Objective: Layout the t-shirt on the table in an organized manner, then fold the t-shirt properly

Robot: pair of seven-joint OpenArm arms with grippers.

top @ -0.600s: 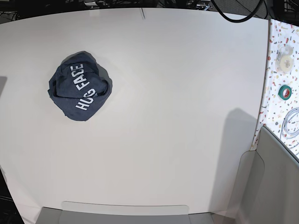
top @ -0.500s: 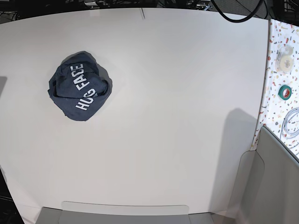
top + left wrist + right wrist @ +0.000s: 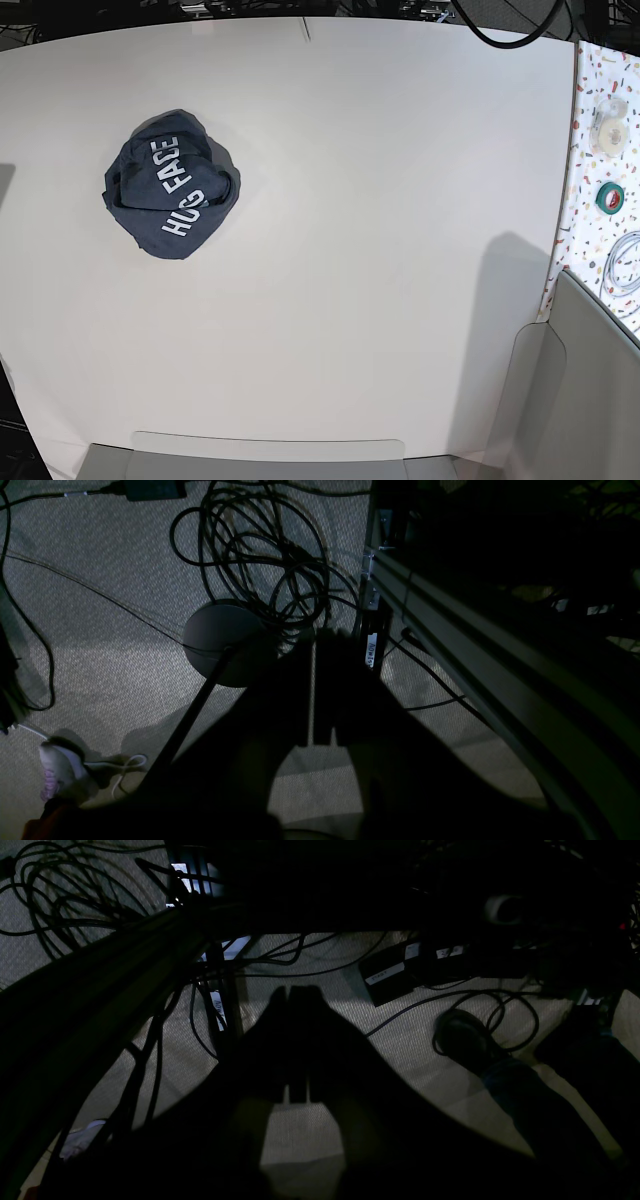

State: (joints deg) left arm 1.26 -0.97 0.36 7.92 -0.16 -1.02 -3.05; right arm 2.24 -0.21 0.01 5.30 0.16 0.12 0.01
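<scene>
While parked below the table [image 3: 380, 250]: t-shirt [image 3: 171, 185] bunched near its left edge, nearer right gripper [image 3: 289, 995]; left gripper [image 3: 314, 637] likewise pressed together, empty.

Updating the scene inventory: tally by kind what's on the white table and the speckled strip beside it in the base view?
T-shirt, crumpled, on the table: 1
Tape rolls on the strip: 2, one pale, one green
White cable coil: 1
Total: 4
</scene>
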